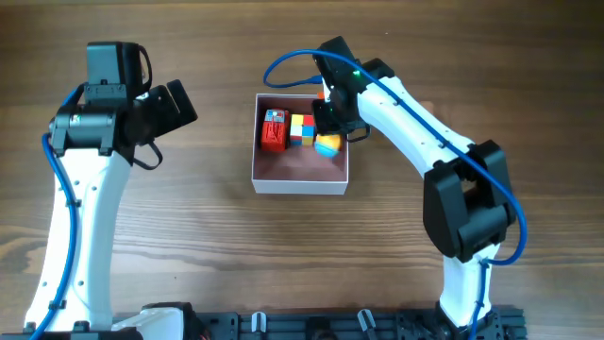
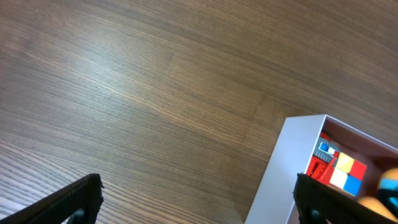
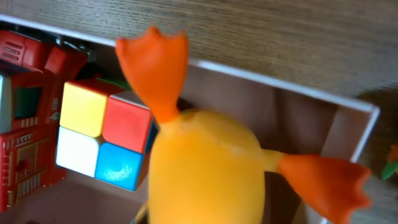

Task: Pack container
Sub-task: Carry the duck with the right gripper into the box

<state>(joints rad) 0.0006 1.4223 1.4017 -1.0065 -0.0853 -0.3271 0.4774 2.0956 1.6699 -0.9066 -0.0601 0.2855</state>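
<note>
The container (image 1: 300,186) is a shallow white-walled box with a dusty pink inside, at the table's middle. It holds a red toy (image 1: 275,129) and a colourful cube (image 1: 302,129) along its back wall. My right gripper (image 1: 335,121) is over the container's back right corner, shut on a yellow duck (image 1: 327,145) with orange feet. In the right wrist view the duck (image 3: 205,168) fills the middle and hides the fingers, beside the cube (image 3: 102,134) and red toy (image 3: 25,124). My left gripper (image 1: 179,102) is open and empty, left of the container (image 2: 273,180).
The wooden table (image 1: 189,236) surrounds the container on all sides. The right arm's blue cable (image 1: 283,64) loops behind the container. A black rail (image 1: 330,326) runs along the table's front edge.
</note>
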